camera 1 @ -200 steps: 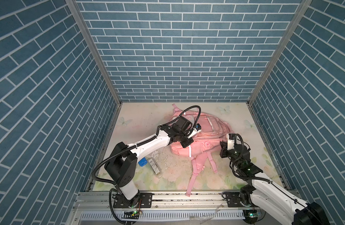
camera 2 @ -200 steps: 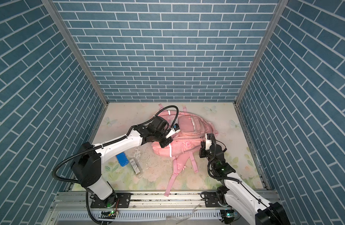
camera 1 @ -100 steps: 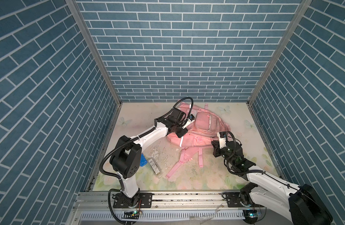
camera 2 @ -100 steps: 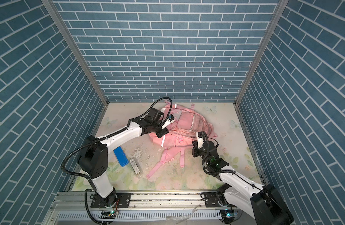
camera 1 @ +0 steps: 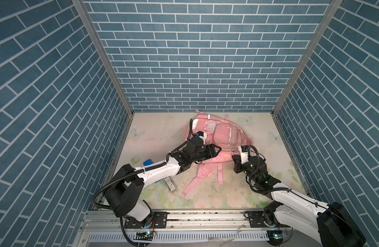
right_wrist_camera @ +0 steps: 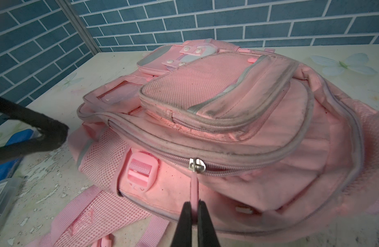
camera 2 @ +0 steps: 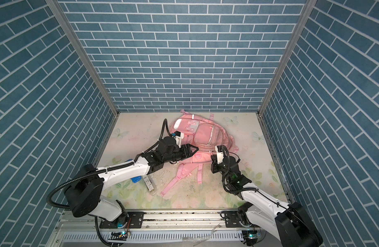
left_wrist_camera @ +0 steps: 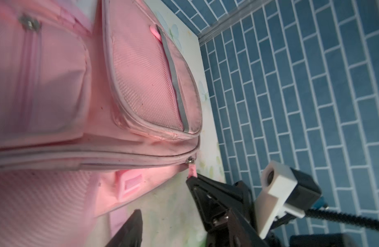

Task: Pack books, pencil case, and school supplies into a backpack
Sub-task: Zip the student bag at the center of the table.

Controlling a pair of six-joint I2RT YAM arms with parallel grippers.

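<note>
Your right gripper [right_wrist_camera: 194, 203] is pinched shut on the pink zipper pull [right_wrist_camera: 194, 186] at the near-right side of the backpack [camera 1: 222, 134]. Your left gripper [camera 1: 216, 149] has its fingers spread with nothing between them, at the bag's near-left edge; can't tell if it touches. The backpack lies pockets-up, centre-back on the table [camera 1: 158, 132], straps [camera 1: 197, 179] trailing toward the arm bases. A blue box [camera 1: 147, 162] and a clear labelled box [camera 1: 170, 186] sit outside the bag, partly under your left arm.
</note>
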